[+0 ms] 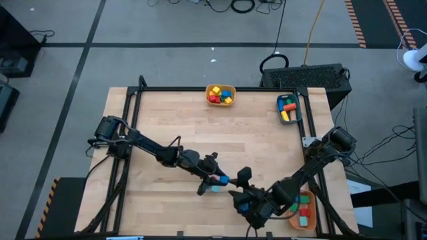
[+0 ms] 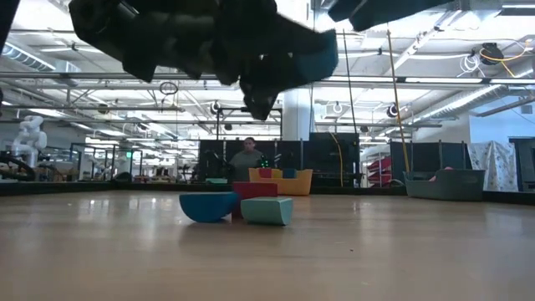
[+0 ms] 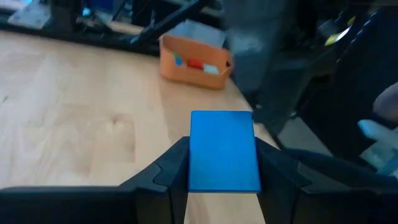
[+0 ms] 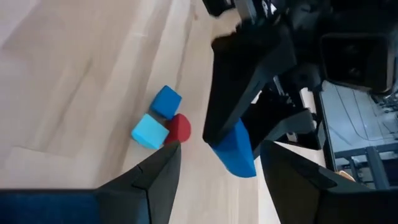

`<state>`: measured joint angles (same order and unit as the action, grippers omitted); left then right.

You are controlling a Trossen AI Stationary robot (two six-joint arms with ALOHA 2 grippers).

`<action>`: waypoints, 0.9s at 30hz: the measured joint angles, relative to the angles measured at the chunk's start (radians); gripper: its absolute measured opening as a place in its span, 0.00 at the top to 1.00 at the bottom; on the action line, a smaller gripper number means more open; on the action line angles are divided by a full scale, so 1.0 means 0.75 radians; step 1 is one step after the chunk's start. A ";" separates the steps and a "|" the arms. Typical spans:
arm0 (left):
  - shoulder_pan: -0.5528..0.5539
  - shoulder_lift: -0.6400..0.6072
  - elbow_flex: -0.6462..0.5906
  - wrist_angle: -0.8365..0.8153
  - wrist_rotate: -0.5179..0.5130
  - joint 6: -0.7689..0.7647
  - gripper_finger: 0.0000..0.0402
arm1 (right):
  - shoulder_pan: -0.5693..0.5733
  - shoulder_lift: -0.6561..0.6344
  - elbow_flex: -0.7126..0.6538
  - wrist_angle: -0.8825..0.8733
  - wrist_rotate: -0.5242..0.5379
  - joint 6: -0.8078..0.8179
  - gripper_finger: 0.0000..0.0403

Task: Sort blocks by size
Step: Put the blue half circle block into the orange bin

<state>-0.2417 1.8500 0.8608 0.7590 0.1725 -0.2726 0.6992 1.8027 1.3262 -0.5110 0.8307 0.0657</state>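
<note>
- High view: the left gripper [image 1: 215,177] reaches toward the middle of the near part of the wooden table [image 1: 173,127] and holds a blue block [image 1: 223,179]. The right gripper [image 1: 241,181] is just beside it, on its right. Only this view shows all three bins: a yellow bin [image 1: 221,95] at the far edge, a teal bin [image 1: 289,109] at the far right corner and an orange bin [image 1: 302,209] at the near right edge, each with blocks inside.
- Low view: it shows what the high view hides under the arms. Three blocks lie together on the table: a blue block with a rounded underside [image 2: 208,206], a red block [image 2: 255,191] behind, and a cyan block [image 2: 267,211] in front. The arms are dark shapes above them. A person [image 2: 247,159] stands far behind the table.
- Left wrist view: the two fingers [image 3: 163,172] of the left gripper are clamped on the sides of the blue block [image 3: 224,152], which is lifted above the table. The orange bin [image 3: 194,62] is beyond it.
- Right wrist view: the fingers [image 4: 157,171] of the right gripper stand apart and hold nothing. Between them, farther off, is the left gripper with its blue block [image 4: 236,149]. The three loose blocks lie on the table near it, touching each other.
</note>
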 joint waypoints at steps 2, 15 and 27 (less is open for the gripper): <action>0.000 0.000 0.001 0.038 0.013 -0.001 0.64 | -0.010 0.000 0.000 0.000 0.000 -0.010 0.49; -0.001 0.000 0.005 0.119 0.082 -0.013 0.63 | -0.046 0.000 0.000 0.046 -0.014 -0.138 0.65; -0.001 0.000 0.042 0.102 0.082 -0.020 0.63 | -0.089 -0.001 0.001 0.065 -0.070 -0.178 0.68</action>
<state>-0.2424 1.8500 0.8921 0.8354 0.2337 -0.2874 0.6323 1.8023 1.3266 -0.4624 0.7780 -0.0678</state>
